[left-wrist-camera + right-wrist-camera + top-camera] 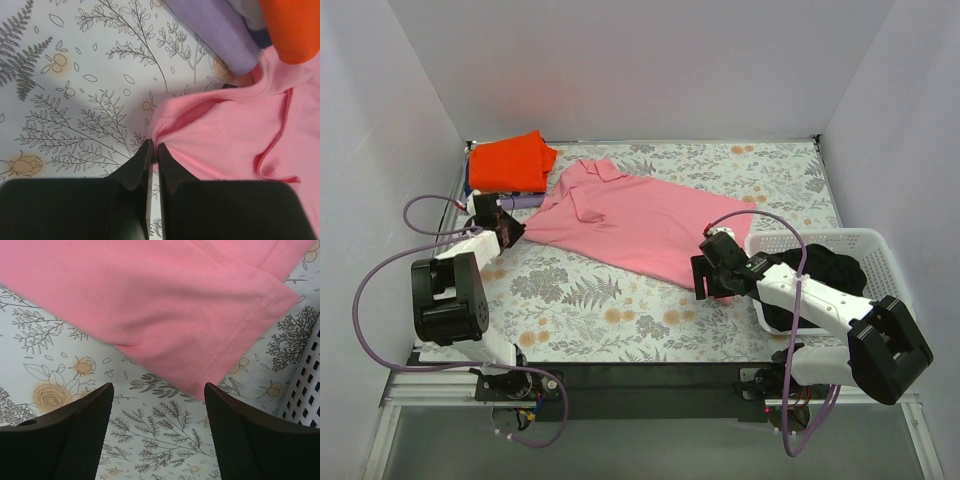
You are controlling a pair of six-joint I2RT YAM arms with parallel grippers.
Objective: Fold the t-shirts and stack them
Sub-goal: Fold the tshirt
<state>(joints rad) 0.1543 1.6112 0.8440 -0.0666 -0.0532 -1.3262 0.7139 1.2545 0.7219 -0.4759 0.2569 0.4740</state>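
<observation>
A light pink t-shirt (640, 220) lies spread flat across the middle of the floral table, collar toward the back left. My left gripper (510, 232) is shut on the shirt's left edge; in the left wrist view the jaws (154, 147) pinch a fold of the pink cloth (235, 135). My right gripper (705, 282) is open at the shirt's near right hem; in the right wrist view it (159, 390) hovers over the table, with the pink hem corner (200, 390) just reaching between the fingers. A folded orange-red t-shirt (510, 162) sits at the back left.
A lilac folded garment (220, 35) lies under the orange shirt (295, 25), beside my left gripper. A white mesh basket (880, 250) holding dark clothing (825, 275) stands at the right, close to my right arm; its wall shows in the right wrist view (305, 385). White walls enclose the table.
</observation>
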